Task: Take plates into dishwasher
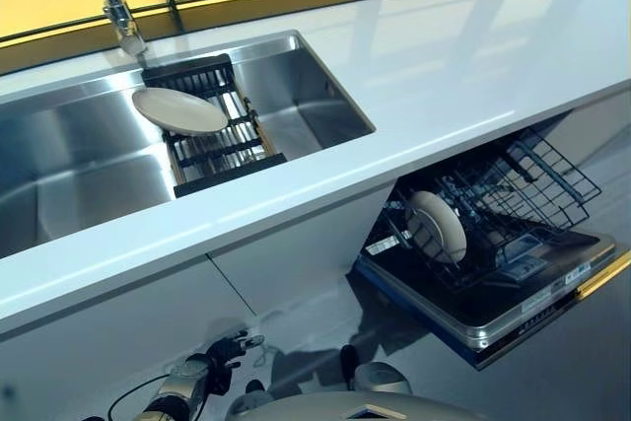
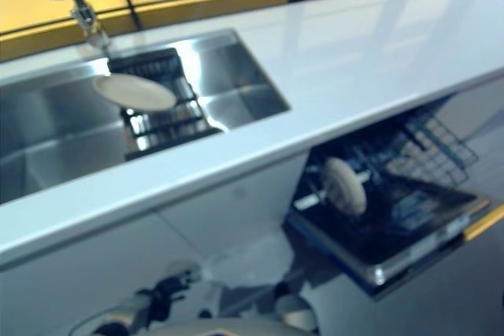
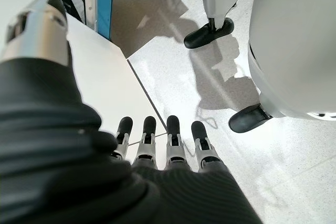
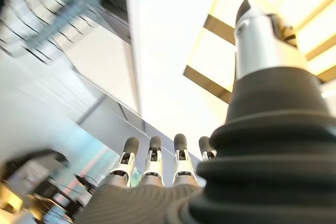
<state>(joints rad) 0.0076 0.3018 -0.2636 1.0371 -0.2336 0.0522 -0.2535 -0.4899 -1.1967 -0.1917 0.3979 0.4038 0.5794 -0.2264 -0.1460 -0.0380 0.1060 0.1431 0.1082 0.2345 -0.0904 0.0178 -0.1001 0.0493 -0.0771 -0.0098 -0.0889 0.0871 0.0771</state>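
Note:
A pale round plate [image 1: 180,110] lies on a black slatted rack [image 1: 212,150] that spans the steel sink [image 1: 79,165]. Under the counter at the right, the dishwasher [image 1: 513,293] stands open with its wire basket [image 1: 532,184] pulled out, and a second pale plate [image 1: 439,226] stands on edge in it. My left hand [image 1: 212,362] hangs low in front of the white cabinet; in the left wrist view its fingers [image 3: 157,140] are straight and hold nothing. My right hand [image 4: 152,163] shows only in the right wrist view, open and empty, higher than the counter.
A chrome tap [image 1: 113,2] rises behind the sink. The white counter [image 1: 463,66] runs to the right, with yellow window panels behind it. The lowered dishwasher door [image 1: 552,288] juts out over the pale floor [image 3: 173,61] at the right.

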